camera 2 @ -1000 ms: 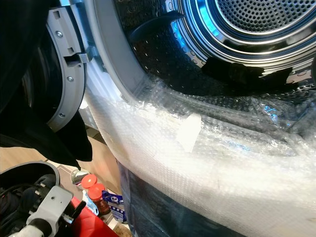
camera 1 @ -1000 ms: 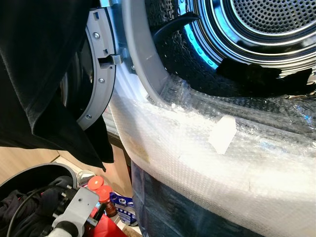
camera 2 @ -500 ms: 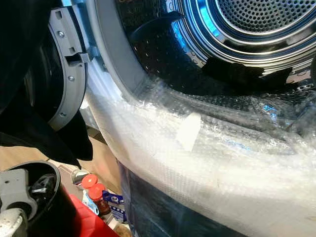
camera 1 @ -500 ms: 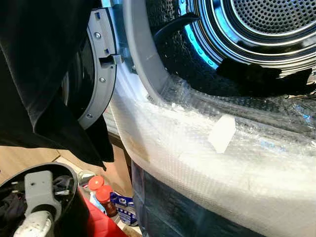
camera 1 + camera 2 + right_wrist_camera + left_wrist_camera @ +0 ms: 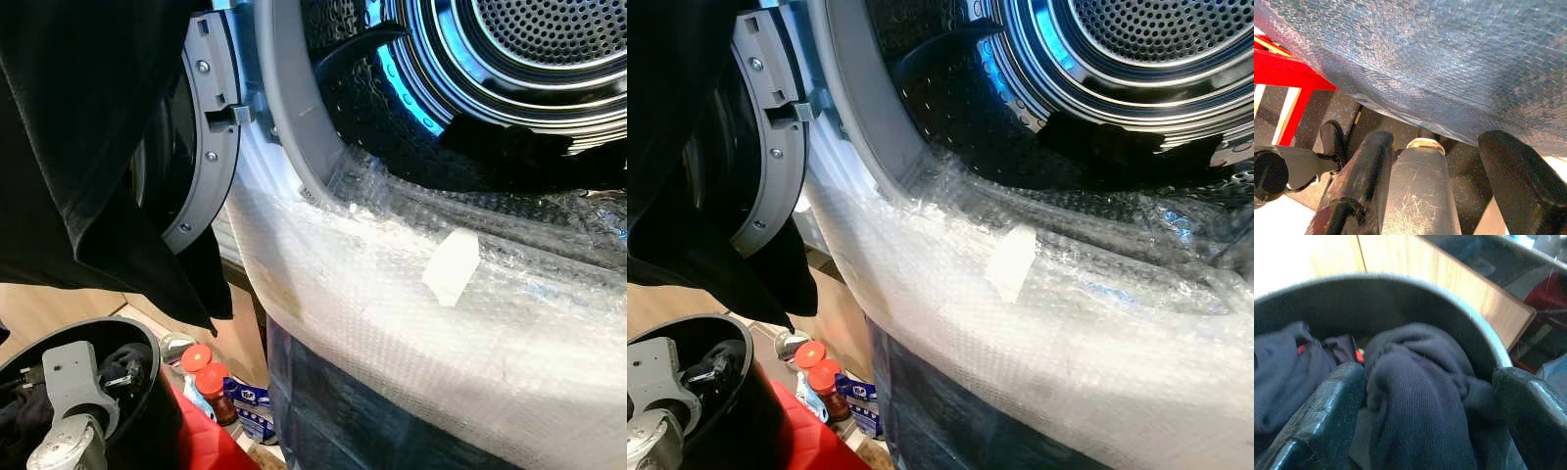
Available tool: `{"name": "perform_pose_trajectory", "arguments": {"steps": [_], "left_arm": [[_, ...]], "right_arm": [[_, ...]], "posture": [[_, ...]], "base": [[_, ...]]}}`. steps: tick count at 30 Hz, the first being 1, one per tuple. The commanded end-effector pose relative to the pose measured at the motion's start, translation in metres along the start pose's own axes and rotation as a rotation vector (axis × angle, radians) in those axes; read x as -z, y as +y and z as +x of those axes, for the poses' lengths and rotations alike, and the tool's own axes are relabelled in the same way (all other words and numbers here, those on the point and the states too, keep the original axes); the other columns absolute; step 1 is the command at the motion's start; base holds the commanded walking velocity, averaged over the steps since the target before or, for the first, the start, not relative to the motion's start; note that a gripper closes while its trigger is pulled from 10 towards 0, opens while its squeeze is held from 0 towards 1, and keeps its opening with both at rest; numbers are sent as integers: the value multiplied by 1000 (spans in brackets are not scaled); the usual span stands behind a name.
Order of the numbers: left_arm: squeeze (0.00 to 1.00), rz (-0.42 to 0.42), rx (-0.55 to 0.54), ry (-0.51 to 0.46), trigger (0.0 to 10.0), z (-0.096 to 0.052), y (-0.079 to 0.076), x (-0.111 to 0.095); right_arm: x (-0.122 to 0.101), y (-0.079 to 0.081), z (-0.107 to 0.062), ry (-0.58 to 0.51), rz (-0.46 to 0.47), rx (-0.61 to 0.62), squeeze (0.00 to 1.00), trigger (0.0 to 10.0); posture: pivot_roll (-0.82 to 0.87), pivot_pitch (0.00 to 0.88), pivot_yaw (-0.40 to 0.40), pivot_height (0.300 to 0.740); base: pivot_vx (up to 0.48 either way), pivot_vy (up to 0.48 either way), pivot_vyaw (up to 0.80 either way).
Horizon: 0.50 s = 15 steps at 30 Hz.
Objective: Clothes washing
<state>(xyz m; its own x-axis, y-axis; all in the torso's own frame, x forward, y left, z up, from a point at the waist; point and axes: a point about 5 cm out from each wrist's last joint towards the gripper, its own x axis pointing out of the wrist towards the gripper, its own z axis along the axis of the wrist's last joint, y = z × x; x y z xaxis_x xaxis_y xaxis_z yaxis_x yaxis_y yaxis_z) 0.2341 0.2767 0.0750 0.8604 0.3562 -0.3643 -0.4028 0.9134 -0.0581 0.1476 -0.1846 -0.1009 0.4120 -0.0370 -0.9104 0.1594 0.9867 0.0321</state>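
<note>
One dark garment [image 5: 509,152] lies in the drum [image 5: 490,78], more wait in the bin [image 5: 1415,293] where the left claw [image 5: 1425,401] gapes around clothes [image 5: 1420,396], ungripped.

Glossy perforated metal drum [image 5: 529,49], crinkly clear bubble wrap [image 5: 392,294] over its rim, matt black cloth [image 5: 78,147] beside.
</note>
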Motion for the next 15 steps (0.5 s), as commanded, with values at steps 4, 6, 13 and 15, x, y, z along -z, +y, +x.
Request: {"name": "perform_pose_trajectory", "arguments": {"steps": [4,6,13,15], "left_arm": [[0,12,-16,66,10000,-2,7,14],[0,13,-21,75,10000,-2,8,16],[0,17,-27,79,10000,1,8,17],[0,15,-28,80,10000,3,7,18]], "right_arm": [[2,3,0,4,13,-11,0,10000],[2,4,0,5,10,-12,0,10000],[3,6,0,5,7,-20,0,10000],[3,6,0,4,14,-22,0,10000]], "posture": [[29,24,90,740],[28,24,93,740],[27,30,93,740],[27,37,92,740]], "base": [[0,0,0],[0,0,0],[0,0,0],[0,0,0]]}}
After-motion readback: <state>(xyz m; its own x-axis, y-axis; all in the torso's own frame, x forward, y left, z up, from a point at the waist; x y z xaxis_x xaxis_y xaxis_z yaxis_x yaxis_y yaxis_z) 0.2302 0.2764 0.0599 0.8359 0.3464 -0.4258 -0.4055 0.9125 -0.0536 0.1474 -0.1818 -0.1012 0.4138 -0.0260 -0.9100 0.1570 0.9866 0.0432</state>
